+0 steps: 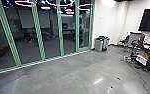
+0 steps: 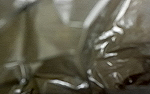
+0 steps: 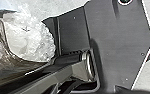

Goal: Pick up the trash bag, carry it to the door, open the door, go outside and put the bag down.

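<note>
The trash bag (image 2: pixel 63 57) is seen pressed up close to the left wrist camera, its thin brownish film creased and catching the light. In the right wrist view its bulging side, with crumpled pale plastic (image 3: pixel 28 37) in it, is seen beside the robot's own dark plate (image 3: pixel 118 42). By this closeness to the base it is suggested that the load is being carried rather than left lying, and that it is drawn in so that swing is limited and the sides are cleared at a doorway. The film is blurred at this range, so the point at which it is gripped can only be guessed.

Whether the left gripper is wide, narrow or closed on the bag cannot be told; the same must be said of the right gripper.

Farther out, bare floor (image 1: pixel 66 77) is crossed before the green-framed glass wall (image 1: pixel 39 32) is reached, so an approach is still called for. No door is seen standing open in it. Near its far end grey bins (image 1: pixel 99 45) are placed, by the white wall (image 1: pixel 106 25), where a wide turn could be hampered.
</note>
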